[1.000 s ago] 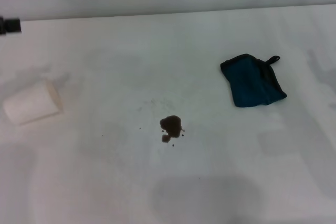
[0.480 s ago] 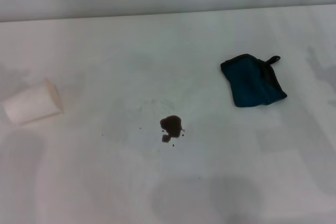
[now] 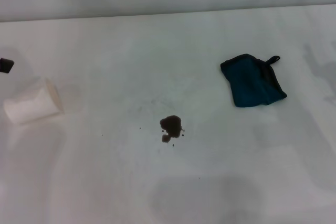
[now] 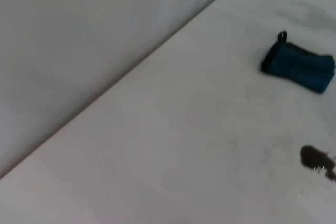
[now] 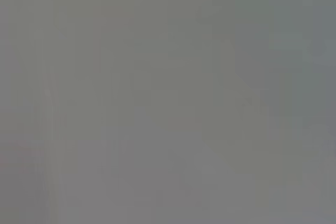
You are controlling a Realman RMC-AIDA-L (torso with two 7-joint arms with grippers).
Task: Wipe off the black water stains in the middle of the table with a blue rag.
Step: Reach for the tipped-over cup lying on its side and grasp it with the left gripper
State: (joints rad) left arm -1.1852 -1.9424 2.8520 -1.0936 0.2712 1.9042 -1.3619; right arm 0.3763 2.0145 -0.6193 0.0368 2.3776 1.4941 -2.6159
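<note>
One dark teal-blue soft cloth rag (image 3: 253,80), roughly rectangular with a black edge and a small black loop at its far corner, lies slightly rumpled on the plain white smooth counter (image 3: 157,51), at about two o'clock from the counter's middle. One small brown-black irregular stain (image 3: 170,126) with a few tiny specks around it sits near the middle, well apart from the rag. One white paper cup (image 3: 31,102) lies on its side at nine o'clock. A pale grey wall runs behind the counter's far edge. A small dark piece, apparently the left claw (image 3: 5,65), pokes in just above the cup; whether it is released or clenched cannot be told. The right claw is out of sight.
</note>
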